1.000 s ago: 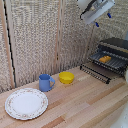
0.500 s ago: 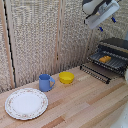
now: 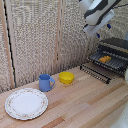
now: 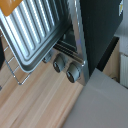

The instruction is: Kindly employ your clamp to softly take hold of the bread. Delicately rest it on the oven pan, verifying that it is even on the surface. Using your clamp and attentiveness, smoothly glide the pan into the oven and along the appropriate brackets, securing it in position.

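The bread (image 3: 104, 59), a small golden-orange piece, lies on the oven pan (image 3: 116, 63), a ribbed metal tray sitting in the mouth of the oven (image 3: 119, 44) at the exterior view's right. My clamp (image 3: 103, 30) hangs in the air above and a little to the left of the oven front, apart from the pan. Its blue-tipped fingers (image 3: 108, 25) stand apart, with nothing between them. In the wrist view the pan (image 4: 35, 35) fills the upper left of the frame with an orange corner of bread (image 4: 8, 4) at the edge. The fingers are out of that view.
A dark grid piece (image 3: 94, 71) juts out low in front of the oven. On the wooden table stand a yellow bowl (image 3: 66, 77), a blue cup (image 3: 46, 82) and a patterned white plate (image 3: 26, 103). Three oven knobs (image 4: 66, 69) show in the wrist view. A woven screen backs the table.
My clamp has come down a little toward the oven front. The bread, the pan and the tableware have not moved.
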Motion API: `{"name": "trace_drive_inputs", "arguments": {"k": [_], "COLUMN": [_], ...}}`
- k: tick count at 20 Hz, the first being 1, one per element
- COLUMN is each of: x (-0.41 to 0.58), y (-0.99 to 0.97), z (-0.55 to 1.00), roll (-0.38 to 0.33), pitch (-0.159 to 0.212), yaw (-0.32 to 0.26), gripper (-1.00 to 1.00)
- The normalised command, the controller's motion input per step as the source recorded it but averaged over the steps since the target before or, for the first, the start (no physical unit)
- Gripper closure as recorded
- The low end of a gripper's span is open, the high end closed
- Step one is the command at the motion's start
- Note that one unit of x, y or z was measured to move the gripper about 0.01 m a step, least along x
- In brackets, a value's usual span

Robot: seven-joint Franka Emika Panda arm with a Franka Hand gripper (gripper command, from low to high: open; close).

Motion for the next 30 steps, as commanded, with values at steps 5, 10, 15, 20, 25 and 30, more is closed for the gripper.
{"name": "trace_drive_inputs", "arguments": {"k": [5, 10, 15, 20, 25, 30], "x": [-0.179, -0.013, 0.076, 0.281, 0.341, 0.027], "y": [0.03, 0.11, 0.14, 0.21, 0.31, 0.09], "z": [-0.14, -0.24, -0.35, -0.53, -0.42, -0.18], "roll": [-0.306, -0.344, -0.355, -0.253, -0.133, -0.162], "pitch": [0.214, 0.165, 0.098, 0.043, 0.050, 0.063], "yaw": [0.200, 0.154, 0.158, 0.205, 0.235, 0.250], "gripper": [-1.00, -1.00, -1.00, -1.00, -1.00, -1.00]}}
